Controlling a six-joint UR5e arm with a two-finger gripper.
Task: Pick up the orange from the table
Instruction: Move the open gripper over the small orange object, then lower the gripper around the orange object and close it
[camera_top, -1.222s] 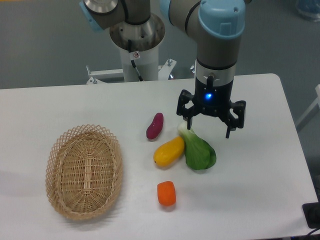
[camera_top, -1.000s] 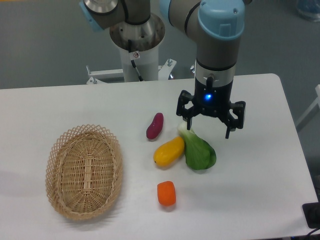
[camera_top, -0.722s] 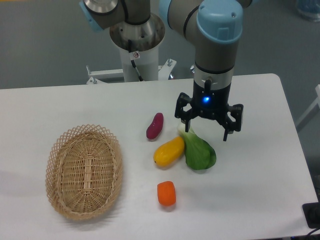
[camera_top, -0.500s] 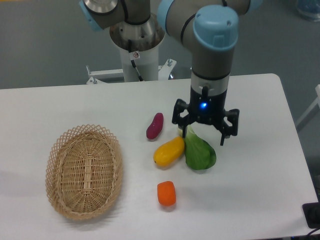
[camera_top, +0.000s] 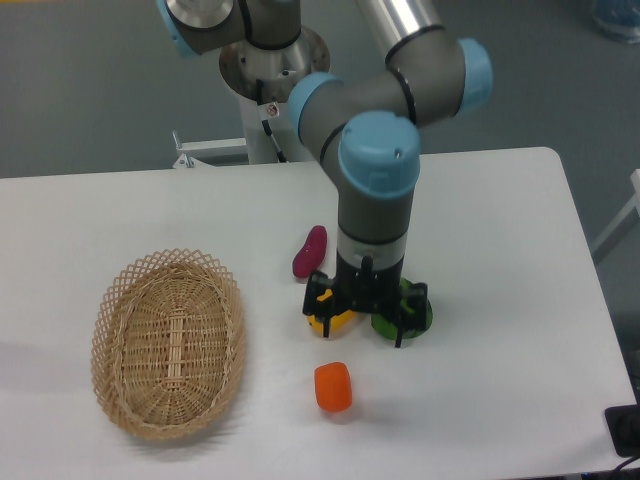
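Since the earlier frames the arm has swung left and toward the near edge, and the tool (camera_top: 361, 318) has come down some but is still well above the counter, so that it now hangs over the yellow fruit (camera_top: 330, 318) and the green vegetable (camera_top: 414, 309) rather than to the right of them. Its wrist points straight down, with the grey forearm angling up and back toward the base at the far side of the counter (camera_top: 520, 330). Its fingers are spread apart with nothing between them. Much of the yellow fruit and the green vegetable is hidden behind the tool.

Just nearer than the tool, apart from it, the orange (camera_top: 333, 386) lies alone on the counter, close to the near edge. A purple vegetable (camera_top: 309, 251) lies farther back, left of the wrist. At the left sits a wicker basket (camera_top: 168, 342), well apart from the orange, with bare white counter between them and more to the right of the orange.
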